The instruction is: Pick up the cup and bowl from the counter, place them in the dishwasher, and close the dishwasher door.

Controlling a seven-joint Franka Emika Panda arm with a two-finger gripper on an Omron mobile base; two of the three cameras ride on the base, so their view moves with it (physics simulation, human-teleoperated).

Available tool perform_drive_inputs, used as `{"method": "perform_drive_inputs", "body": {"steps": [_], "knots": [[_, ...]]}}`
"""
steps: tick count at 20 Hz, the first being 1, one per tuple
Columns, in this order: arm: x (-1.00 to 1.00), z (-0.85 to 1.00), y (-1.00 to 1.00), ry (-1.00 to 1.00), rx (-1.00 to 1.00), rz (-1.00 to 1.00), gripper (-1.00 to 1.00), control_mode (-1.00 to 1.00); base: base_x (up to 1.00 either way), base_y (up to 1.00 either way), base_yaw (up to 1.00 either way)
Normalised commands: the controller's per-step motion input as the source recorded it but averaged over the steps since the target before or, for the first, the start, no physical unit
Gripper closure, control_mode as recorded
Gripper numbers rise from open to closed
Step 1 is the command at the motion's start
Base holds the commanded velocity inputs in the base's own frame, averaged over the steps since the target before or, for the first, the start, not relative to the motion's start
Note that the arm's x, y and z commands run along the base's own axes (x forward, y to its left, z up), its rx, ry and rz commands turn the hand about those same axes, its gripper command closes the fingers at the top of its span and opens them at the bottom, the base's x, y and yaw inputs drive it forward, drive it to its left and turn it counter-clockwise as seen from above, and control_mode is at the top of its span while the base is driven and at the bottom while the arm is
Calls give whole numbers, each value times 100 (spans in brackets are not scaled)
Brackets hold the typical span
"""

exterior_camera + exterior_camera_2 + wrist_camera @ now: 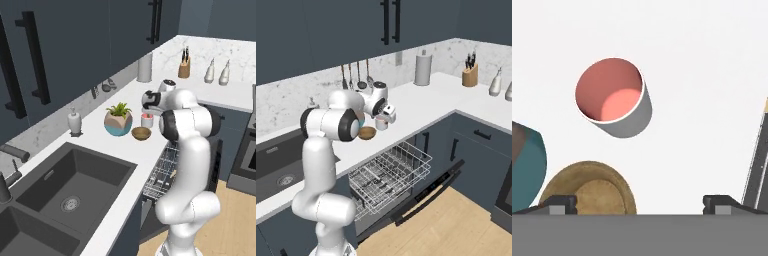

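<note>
- The pincer (pixel 640 202) is standing wide, holding nothing; its two dark tips are showing at the bottom of the hand view, well apart, with part of the bowl and bare white table (pixel 702 75) between them.
- In the hand view it is looking straight down on the cup (pixel 612 95), which is standing upright on the table, its salmon inside open to the camera, with clear white surface all around it.
- The bowl (pixel 592 190) is lying near the cup, apart from it, with one pincer tip overlapping its rim in the picture.
- The teal side of the plant pot (pixel 527 170) is sitting just beside the bowl.
- In the left base view the arm (pixel 187 165) is rising from the floor, bending at the elbow and reaching its hand out over the cup (pixel 147 120) and bowl (pixel 141 133), both near the table's front edge.
- Just below that edge the dishwasher (pixel 388 175) is standing open, its wire rack pulled out; the dishwasher door (pixel 428 195) is lying folded down over the wooden floor (pixel 456 225).
- Further back a soap bottle (pixel 74 122), a paper roll (pixel 423 69) and a knife block (pixel 470 74) are standing along the wall, well apart from the hand.
- No writing is legible anywhere.
</note>
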Motion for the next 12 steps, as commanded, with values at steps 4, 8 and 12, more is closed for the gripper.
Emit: {"method": "perform_drive_inputs", "body": {"steps": [4,8,12], "knots": [[44,-16,-8,0,0,-3,-100,-100,0,0,0],[52,-10,-12,0,1,-2,-100,-100,0,0,0],[50,-14,-8,1,2,-2,-100,-100,0,0,0]]}}
